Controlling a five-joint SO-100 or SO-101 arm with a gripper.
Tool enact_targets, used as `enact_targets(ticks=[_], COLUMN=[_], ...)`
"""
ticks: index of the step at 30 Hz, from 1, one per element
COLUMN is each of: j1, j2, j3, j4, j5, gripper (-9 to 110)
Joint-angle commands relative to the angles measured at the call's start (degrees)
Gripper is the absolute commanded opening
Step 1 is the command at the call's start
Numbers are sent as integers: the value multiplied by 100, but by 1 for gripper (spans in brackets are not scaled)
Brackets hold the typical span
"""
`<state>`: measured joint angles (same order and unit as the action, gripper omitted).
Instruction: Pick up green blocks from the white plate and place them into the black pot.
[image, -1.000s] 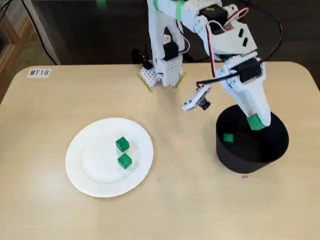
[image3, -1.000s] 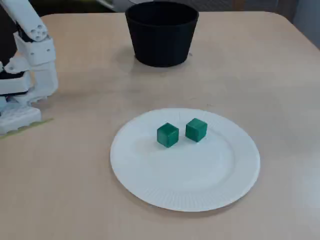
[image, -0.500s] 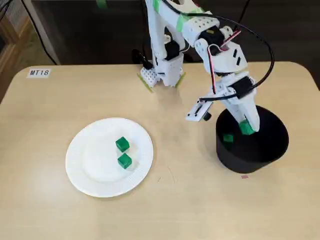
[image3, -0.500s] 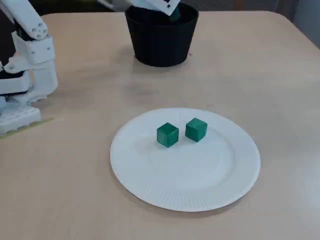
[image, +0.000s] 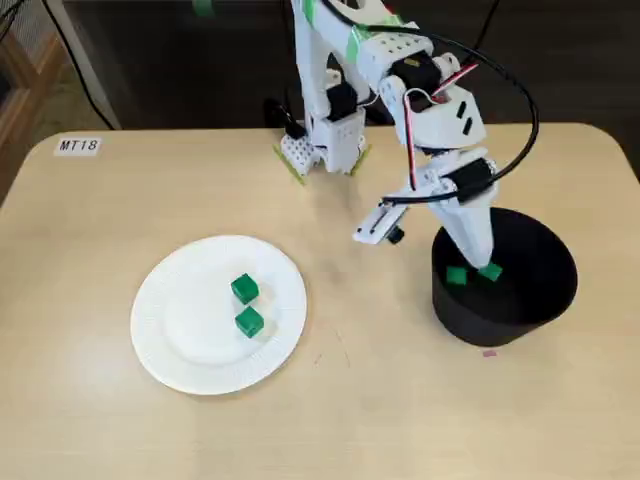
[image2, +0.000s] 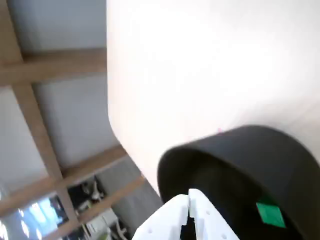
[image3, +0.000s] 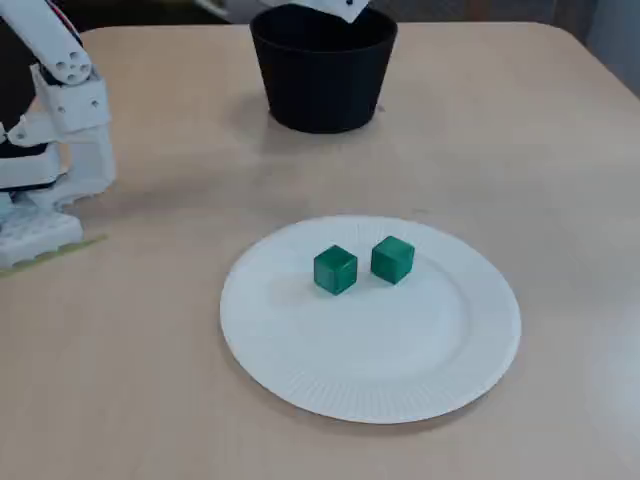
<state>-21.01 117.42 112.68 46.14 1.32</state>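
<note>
Two green blocks (image: 244, 289) (image: 249, 321) lie side by side on the white plate (image: 190, 340); the low fixed view shows both blocks (image3: 335, 270) (image3: 392, 259) on the plate (image3: 380, 370) too. The black pot (image: 500, 325) (image3: 320, 90) (image2: 280, 145) holds two green blocks (image: 456, 276) (image2: 270, 214) on its floor. My gripper (image: 483, 258) (image2: 189, 196) reaches into the pot from above. One of those two blocks sits right at its fingertips. That block is not gripped. In the wrist view the white fingers (image2: 210, 220) look close together.
The white arm base (image: 325, 140) (image3: 50, 150) stands at the table's far edge in the high fixed view. A label reading MT18 (image: 78, 146) is stuck at the far left corner. A small pink mark (image: 489, 352) lies just in front of the pot.
My gripper moved toward the plate side and lower into the pot, and the block at its tip went down with it. In the low fixed view that block no longer shows above the rim.
</note>
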Motion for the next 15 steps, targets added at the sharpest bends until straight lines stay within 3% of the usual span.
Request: enact_targets(ticks=[1,7,15], j1=[1292,3709,4562], j2=[448,439,-756], j3=[-431,-475,-1002], j4=[896,2672,3885], j5=[413,1450,1354], gripper=[-2,-2,-2])
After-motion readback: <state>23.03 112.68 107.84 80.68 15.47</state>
